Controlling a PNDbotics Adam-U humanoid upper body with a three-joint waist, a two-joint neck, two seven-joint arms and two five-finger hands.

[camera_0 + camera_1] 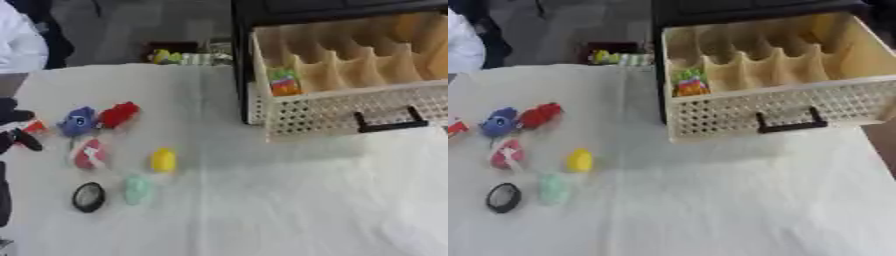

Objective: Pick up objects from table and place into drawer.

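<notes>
My left hand (12, 131) shows only at the left edge of the left eye view, dark and blurred; can't tell if my fingers are wide, narrow or holding anything. My right hand shows in neither view.

Counter (289, 200) has a white cloth over it. The items sit in a loose cluster on the left side, just right of my fingers:
- small orange-red piece (35, 127), closest to my fingers, can't tell if touching
- blue toy (77, 121), just past the orange-red piece
- red toy (118, 114), touching or nearly touching the blue one on its far side
- pink-red toy (89, 153), below the blue one
- yellow toy (163, 160), right of the pink-red one, apart from it
- pale green toy (136, 189), below the yellow one, hard to make out against the cloth
- round black item (88, 196) with a lighter middle, beside the green one, on my fingers' side

Drawer (772, 112) is pulled open at the upper right, well away from my fingers: cream perforated front, black handle (787, 122), wavy dividers inside. One multicolour item (690, 83) lies in the front left compartment.

No readable writing, labels or brands anywhere.
</notes>
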